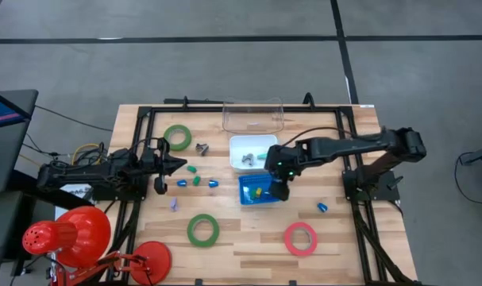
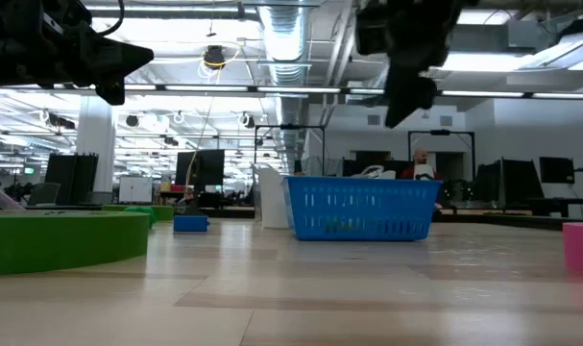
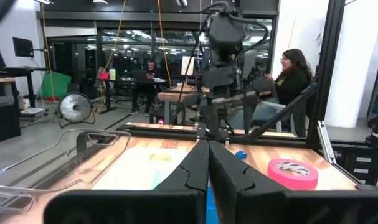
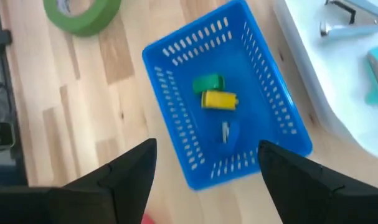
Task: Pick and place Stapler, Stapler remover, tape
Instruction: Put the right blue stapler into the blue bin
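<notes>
Tape (image 1: 300,238) rings carry no readable writing; right gripper (image 4: 204,163) jaws spread, left gripper (image 1: 183,164) pressed together.

- Basket (image 1: 259,191) at frame centre, three small pieces (image 4: 213,91) inside.
- Tray (image 1: 251,151) just above it; bin (image 1: 252,115) above that.
- Tape rings: upper left (image 1: 177,137), lower centre (image 1: 202,229), lower right (image 1: 300,238).

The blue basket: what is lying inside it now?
Inside the blue basket lie a green piece, a yellow piece and a small blue piece. The open right gripper covers nothing inside.
</notes>
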### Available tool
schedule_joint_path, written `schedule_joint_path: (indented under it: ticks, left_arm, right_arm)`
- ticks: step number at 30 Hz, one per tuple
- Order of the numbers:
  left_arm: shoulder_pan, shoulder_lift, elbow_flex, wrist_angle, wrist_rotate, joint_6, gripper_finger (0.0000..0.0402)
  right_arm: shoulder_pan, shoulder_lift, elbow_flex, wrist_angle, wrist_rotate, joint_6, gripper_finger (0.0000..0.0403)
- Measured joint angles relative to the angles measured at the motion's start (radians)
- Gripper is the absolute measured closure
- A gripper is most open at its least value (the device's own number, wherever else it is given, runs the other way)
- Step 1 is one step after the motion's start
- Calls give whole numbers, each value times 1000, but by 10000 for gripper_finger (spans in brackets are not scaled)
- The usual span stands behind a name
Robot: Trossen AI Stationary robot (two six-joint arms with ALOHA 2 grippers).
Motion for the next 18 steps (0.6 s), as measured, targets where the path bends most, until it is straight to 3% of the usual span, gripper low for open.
schedule_joint_path:
  ticks: [7,18]
  left_arm:
    - [0,1,0,5,0,0,398]
    - [0,3,0,6,0,0,398]
  right_arm:
    - [61,-71,-94,-62,0,22,133]
    - [154,-102,-340,-176,-1,227,133]
